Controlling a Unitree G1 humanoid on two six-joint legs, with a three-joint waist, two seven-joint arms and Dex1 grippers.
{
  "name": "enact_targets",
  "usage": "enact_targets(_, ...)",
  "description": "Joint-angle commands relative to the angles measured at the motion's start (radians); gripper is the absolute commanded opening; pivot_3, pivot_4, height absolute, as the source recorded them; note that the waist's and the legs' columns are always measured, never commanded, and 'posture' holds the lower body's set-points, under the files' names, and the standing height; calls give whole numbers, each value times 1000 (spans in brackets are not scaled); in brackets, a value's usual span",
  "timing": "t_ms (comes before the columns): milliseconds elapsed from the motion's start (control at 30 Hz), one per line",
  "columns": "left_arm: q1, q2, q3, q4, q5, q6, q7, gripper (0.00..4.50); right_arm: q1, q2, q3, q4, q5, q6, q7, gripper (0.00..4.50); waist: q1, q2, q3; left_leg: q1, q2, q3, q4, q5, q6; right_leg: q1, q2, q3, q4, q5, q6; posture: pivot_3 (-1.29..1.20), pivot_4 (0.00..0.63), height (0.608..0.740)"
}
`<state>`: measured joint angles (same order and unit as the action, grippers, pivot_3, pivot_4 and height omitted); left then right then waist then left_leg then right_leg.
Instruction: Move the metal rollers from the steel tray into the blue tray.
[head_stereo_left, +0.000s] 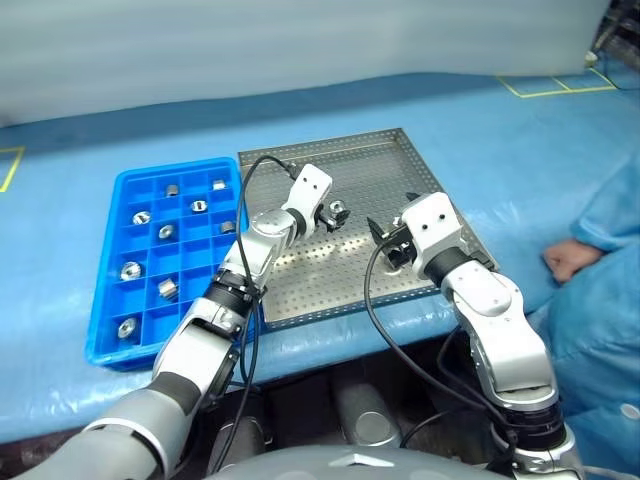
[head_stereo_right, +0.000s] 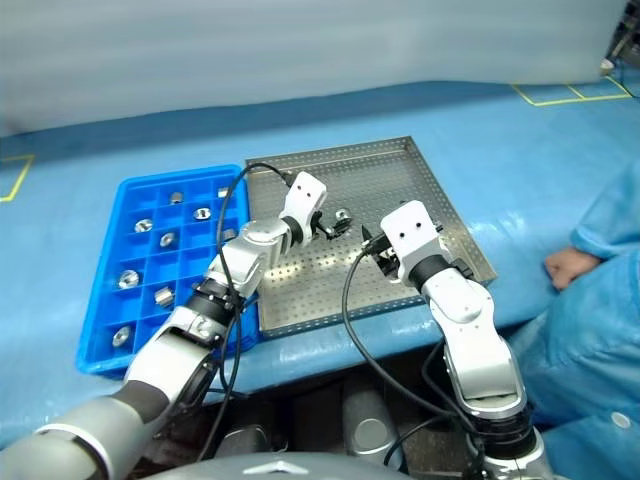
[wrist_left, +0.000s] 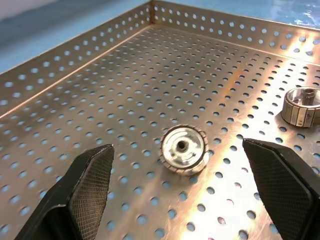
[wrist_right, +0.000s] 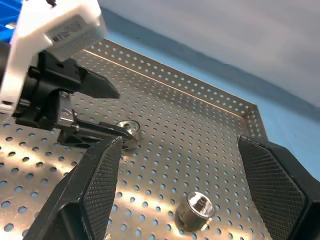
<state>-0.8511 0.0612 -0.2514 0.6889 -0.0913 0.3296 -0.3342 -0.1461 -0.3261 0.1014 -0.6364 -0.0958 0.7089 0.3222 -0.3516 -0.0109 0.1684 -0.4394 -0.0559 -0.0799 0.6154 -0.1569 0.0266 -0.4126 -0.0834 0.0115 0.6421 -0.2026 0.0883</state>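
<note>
With your left gripper (wrist_left: 182, 195) spread wide around 1 roller (wrist_left: 183, 148) on the steel tray (head_stereo_left: 420, 180), centre it before closing; your right gripper (wrist_right: 192, 185) hangs open, holding nothing.

We can read no text, brand or number anywhere; the only lettering we find is a small printed label (wrist_right: 67, 27) on the white housing of the left gripper (wrist_right: 107, 110), seen from the right wrist, and its characters are too small and blurred for us to make out
</note>
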Motion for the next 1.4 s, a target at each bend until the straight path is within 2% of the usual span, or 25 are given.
enact_targets(33, -90, -34, 52, 134, 21, -79, 28, 4500, 8, 4, -19, -49, 6, -10, -16, 3879, -31, 0, 0, 0, 0, 0, 0, 0, 1, 0, 0, 0, 0, 0, 0, -514, 150, 740)
enact_targets(167, -154, -59, 70, 280, 68, -119, 104, 4500, 17, 11, -21, -48, 5, -18, -29, 3879, -86, 0, 0, 0, -2, 1, 0, -1, 2, 1, -3, 0, 0, -1, 3, -527, 150, 740)
enact_targets(333, -177, -70, 77, 345, 102, -136, 137, 4500, 18, 16, -30, -43, 7, -20, -44, 3879, -129, -1, 0, 1, -5, 1, 0, -1, 4, 2, -6, 0, 1, -2, 5, -522, 150, 740)
enact_targets(733, -138, -38, 118, 332, 146, -125, 221, 4500, -3, 22, -18, -7, 12, -30, -47, 3879, -152, -1, 1, 3, -6, 2, 0, 0, 6, 4, -9, 0, 1, 0, 8, -481, 150, 740)
enact_targets(933, -123, -49, 113, 336, 147, -87, 167, 4500, -13, 21, -12, -2, 13, -34, -43, 3879, -145, -1, 1, 3, -7, 2, 0, 0, 6, 4, -9, 0, 1, 0, 8, -471, 150, 740)
enact_targets(1033, -118, -58, 118, 336, 149, -77, 160, 3935, -16, 21, -12, -2, 14, -34, -44, 3898, -143, -1, 1, 3, -7, 2, 0, 0, 7, 5, -9, 0, 1, 0, 8, -472, 150, 740)
enact_targets(1100, -119, -61, 116, 337, 155, -70, 151, 3289, -16, 21, -13, -2, 14, -34, -44, 3898, -142, -1, 1, 3, -7, 2, 0, 0, 7, 5, -10, 0, 1, 0, 8, -476, 150, 740)
enact_targets(1400, -120, -64, 119, 338, 170, -47, 148, 3289, -15, 23, -13, 0, 11, -35, -51, 3898, -144, -1, 1, 7, -7, 2, 0, -1, 6, 9, -10, 0, 1, 0, 8, -477, 150, 740)
